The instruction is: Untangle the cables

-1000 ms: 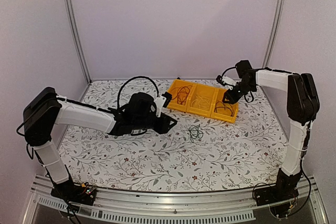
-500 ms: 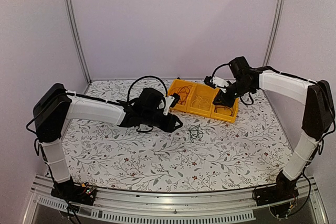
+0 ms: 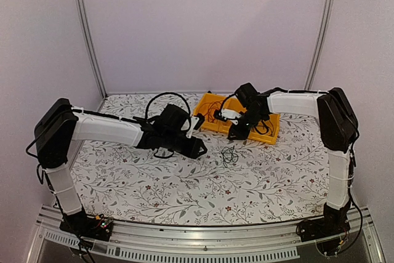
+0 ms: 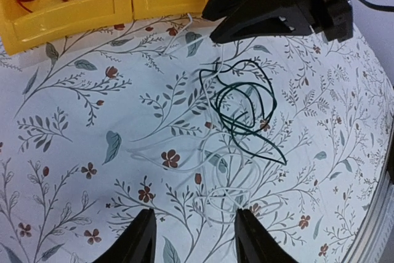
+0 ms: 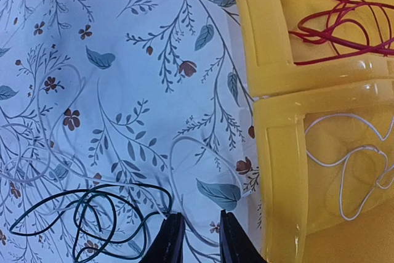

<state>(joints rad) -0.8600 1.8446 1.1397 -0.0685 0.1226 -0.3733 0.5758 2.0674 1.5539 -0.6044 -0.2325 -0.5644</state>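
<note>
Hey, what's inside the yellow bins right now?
A red cable lies in one yellow bin, a white cable in the next. From above, the right arm covers much of the third bin, so its contents can't be told.

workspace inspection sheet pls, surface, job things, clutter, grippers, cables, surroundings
surface: floral tablecloth, flat
job's things: dark green cable and white cable overlapping loose on the cloth; red cable and second white cable in separate yellow bins
clutter: nothing seen
grippers: left gripper open near the pile; right gripper narrowly open beside the green cable, nothing held
cables: black hose loops up behind the left gripper
surroundings: pale walls, metal posts
</note>
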